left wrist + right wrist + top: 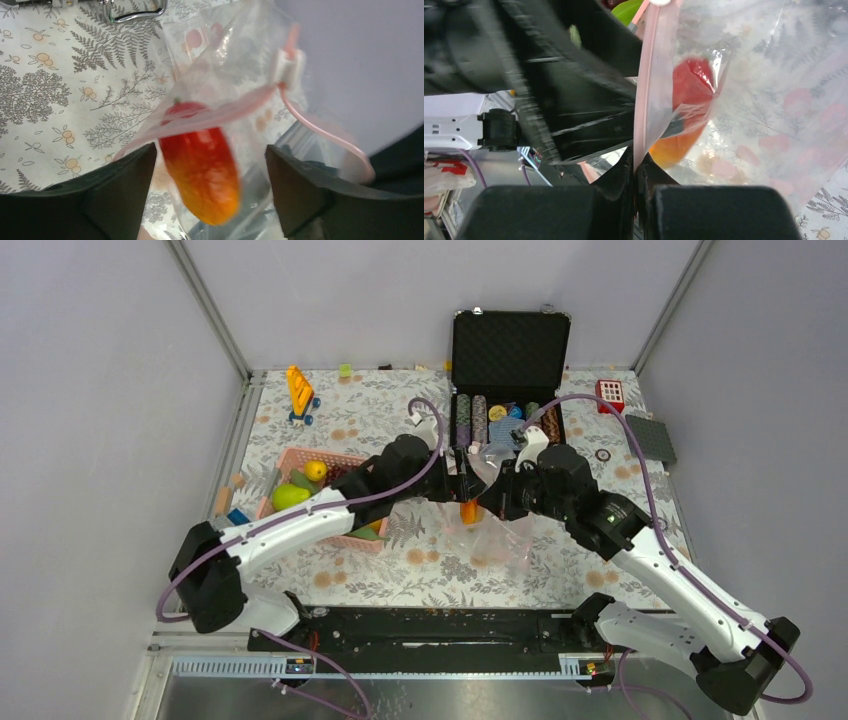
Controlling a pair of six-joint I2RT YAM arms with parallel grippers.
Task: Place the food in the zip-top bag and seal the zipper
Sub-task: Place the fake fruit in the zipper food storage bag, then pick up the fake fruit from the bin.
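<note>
- left claw (207, 157) stands wide, the red-orange mango (202, 175) between its fingers at the mouth of the zip-top bag (235, 50)
- right claw (636, 172) pinches the zipper (645, 100) tight

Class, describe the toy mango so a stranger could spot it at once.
From the open black case at the far edge, come nearer to the clear zip-top bag in the right gripper. The mango is at its mouth: red fading to orange, unlike the pink basket's yellow and green fruit.
</note>
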